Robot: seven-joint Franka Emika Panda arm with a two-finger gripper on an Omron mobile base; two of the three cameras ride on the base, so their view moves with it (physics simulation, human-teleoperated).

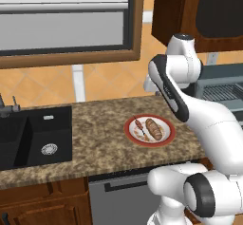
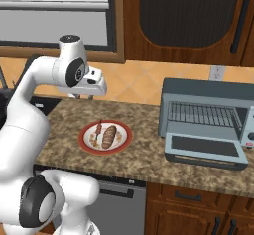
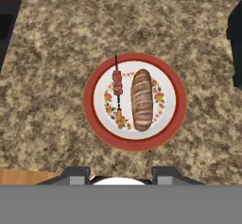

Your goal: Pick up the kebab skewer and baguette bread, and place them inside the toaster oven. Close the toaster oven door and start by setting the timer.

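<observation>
On plate point(image 3: 134, 142), skewer point(image 3: 117, 90) parallel to baguette point(image 3: 141, 100)

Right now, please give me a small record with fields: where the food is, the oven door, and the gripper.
kebab skewer: lying on the red-rimmed plate, beside the loaf
baguette bread: lying on the same plate
toaster oven door: dropped open, wire rack visible
gripper: above the plate, holding nothing; opening unclear
</observation>
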